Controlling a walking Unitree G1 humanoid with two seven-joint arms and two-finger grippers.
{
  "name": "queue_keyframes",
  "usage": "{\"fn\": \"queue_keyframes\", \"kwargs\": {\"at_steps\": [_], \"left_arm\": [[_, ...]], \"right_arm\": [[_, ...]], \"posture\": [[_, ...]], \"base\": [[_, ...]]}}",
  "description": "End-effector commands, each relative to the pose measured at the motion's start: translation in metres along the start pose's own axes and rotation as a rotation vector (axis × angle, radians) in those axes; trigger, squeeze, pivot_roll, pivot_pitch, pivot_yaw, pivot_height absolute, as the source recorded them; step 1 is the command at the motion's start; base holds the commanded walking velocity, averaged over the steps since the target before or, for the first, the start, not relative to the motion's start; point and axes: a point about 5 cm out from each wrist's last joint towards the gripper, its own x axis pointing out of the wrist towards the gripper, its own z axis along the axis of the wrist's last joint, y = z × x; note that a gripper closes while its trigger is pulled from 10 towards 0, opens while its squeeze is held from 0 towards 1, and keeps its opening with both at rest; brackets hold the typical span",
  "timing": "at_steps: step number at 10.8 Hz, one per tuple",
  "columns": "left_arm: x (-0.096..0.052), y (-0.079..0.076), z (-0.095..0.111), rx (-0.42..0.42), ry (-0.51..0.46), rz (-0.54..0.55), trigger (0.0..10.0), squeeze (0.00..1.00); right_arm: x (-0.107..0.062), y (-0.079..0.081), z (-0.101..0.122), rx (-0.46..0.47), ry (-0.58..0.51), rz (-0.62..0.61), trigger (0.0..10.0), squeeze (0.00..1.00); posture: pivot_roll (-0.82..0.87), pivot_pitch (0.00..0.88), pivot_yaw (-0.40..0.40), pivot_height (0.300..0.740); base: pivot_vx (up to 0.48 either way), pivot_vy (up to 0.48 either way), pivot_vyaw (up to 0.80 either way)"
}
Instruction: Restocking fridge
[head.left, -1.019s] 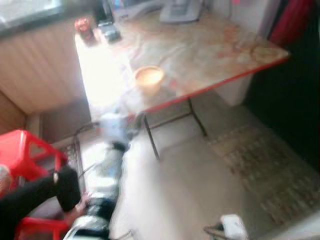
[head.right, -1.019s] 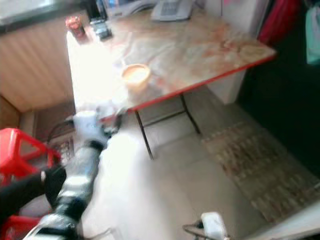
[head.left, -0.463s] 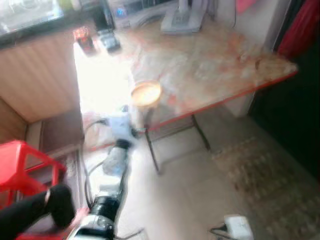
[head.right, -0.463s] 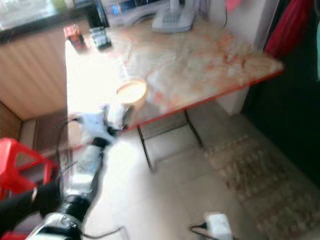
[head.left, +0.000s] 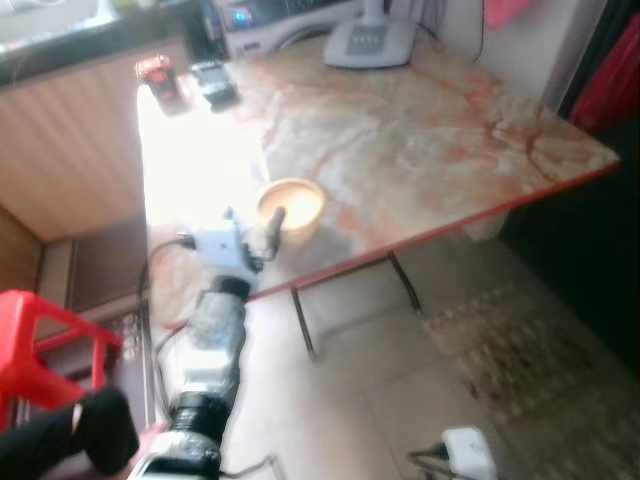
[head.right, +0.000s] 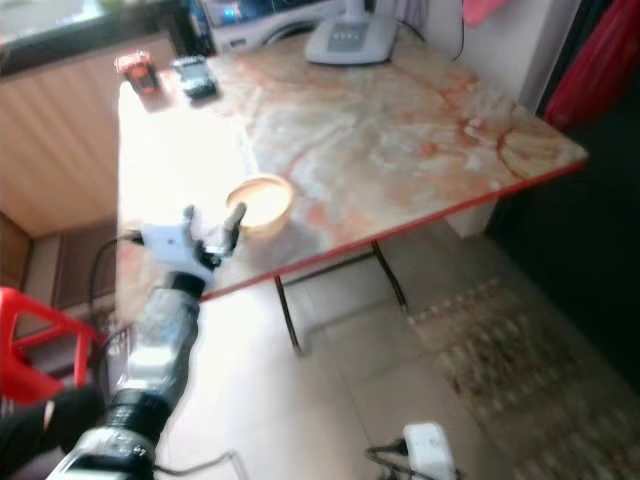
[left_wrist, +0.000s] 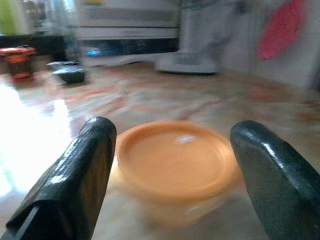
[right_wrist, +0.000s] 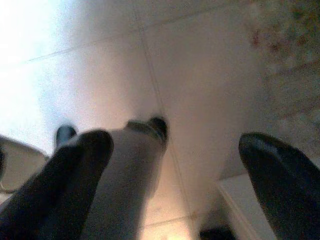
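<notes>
Moved since the earlier frames: left end effector, already higher than the counter, now moved closer and just short of the container; the camera has shifted too.

Item 1. Orange lidded container, round, low, translucent body. Location: on the marble-patterned counter with red edging, near its front edge, at the border of a bright sunlit patch. Seen between the two black fingers in the left wrist view; no contact visible.

Item 2. Left end effector: fingers spread wide, one to each side of the container, holding nothing. Silver arm reaches up from the lower left.

Item 3. Right end effector: fingers spread apart, empty, hanging over the pale tiled floor.

Item 4. Far end of counter: small red object, dark object beside it, white appliance base. Details blurred.

Item 5. Floor area: red plastic stool at the left, patterned mat at the right.
</notes>
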Motion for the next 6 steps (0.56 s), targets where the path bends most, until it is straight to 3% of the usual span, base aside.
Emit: {"fn": "queue_keyframes", "kwargs": {"at_steps": [1,3,6], "left_arm": [[0.000,0.013,0.004,0.033,-0.009,0.024,10.0,0.00],[0.000,0.015,0.012,0.045,-0.042,0.037,10.0,0.00],[0.002,0.020,0.020,0.028,-0.063,0.069,10.0,0.00]], "right_arm": [[0.000,0.008,-0.006,0.008,0.021,0.020,10.0,0.00],[0.000,0.009,-0.006,0.005,0.023,0.024,10.0,0.00],[0.000,0.010,-0.007,0.010,0.022,0.024,10.0,0.00]], "posture": [[-0.08,0.115,0.103,0.740],[-0.07,0.118,0.101,0.740],[-0.07,0.119,0.105,0.740]], "base": [[0.274,0.000,0.00],[0.261,0.000,0.00],[0.000,0.000,0.00]]}}
